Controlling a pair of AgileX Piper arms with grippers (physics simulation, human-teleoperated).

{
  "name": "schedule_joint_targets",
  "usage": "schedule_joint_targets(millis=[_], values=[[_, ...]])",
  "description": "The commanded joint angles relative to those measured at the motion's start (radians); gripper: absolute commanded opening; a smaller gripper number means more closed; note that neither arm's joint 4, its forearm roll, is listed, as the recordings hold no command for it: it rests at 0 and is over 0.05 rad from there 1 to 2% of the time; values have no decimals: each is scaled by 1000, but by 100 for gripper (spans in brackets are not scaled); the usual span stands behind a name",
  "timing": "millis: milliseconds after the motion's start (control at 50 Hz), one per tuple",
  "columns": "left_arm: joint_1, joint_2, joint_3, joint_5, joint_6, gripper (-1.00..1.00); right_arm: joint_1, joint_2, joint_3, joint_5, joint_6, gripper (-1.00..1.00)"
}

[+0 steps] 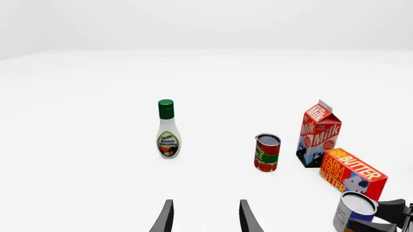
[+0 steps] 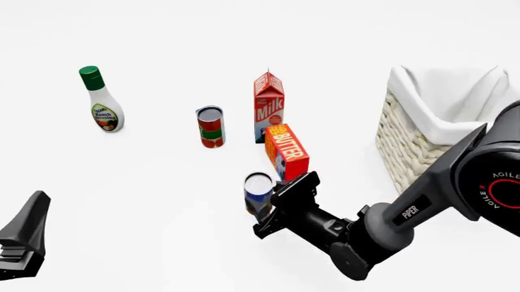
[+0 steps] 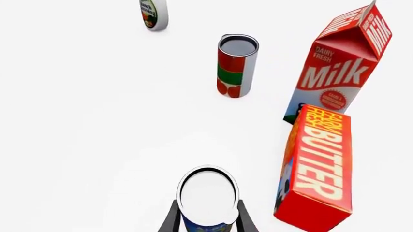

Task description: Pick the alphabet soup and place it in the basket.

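milk carton (image 2: 269,107): "Milk" in large white letters on red; in the right wrist view also "DAIRY FRESH" above it; a round red seal below holds small print too fine to read.
butter box (image 2: 287,151): "BUTTER" in large white letters on red, with "FARM FRESH" in yellow beside it.
bottle (image 2: 101,101): "Ranch Dressing" on the label; the small word above it is too fine to read.
right arm (image 2: 422,204): "PIPER" in white on the forearm; "AGILE" and a red "X" on the round joint housing, cut off at the picture's edge.
red-and-green can (image 2: 210,127): lettering on the green band unreadable.
soup can (image 2: 258,193): no label text legible.
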Motion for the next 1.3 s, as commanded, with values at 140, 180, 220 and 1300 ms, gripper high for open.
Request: schedule_joint_targets(millis=[140,180,220,1300], values=[[0,0,0,0,0,100,4,12,-3,1,10,-100],[0,0,0,0,0,100,4,11,-3,1,10,-100],[0,0,0,0,0,100,5,11,-3,1,10,-100],[0,0,0,0,0,100,34,-722,205,254,-18,-100]])
